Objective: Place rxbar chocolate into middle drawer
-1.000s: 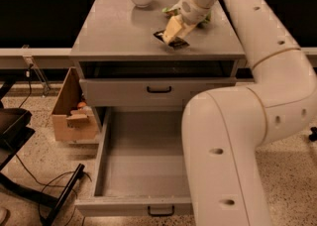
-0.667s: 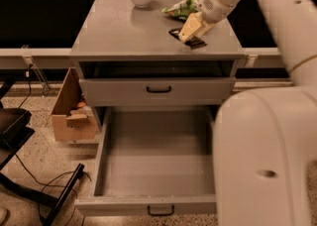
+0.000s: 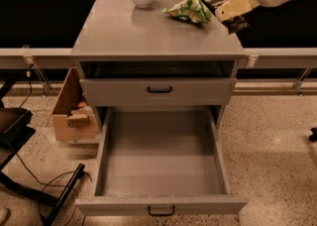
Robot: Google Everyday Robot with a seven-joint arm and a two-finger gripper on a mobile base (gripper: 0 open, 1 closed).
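jaws clamped on rxbar chocolate (image 3: 237,23), above right edge of cabinet top (image 3: 124,31); middle drawer (image 3: 161,170) open below.

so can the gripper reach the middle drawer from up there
Probably yes: the middle drawer is pulled out and bare, and the gripper, holding the rxbar chocolate by the cabinet top's right edge, looks unobstructed.

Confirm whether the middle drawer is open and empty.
Open and empty: the middle drawer is pulled out, bare grey floor showing. The pincer holds the rxbar chocolate above the right rear corner of the cabinet.
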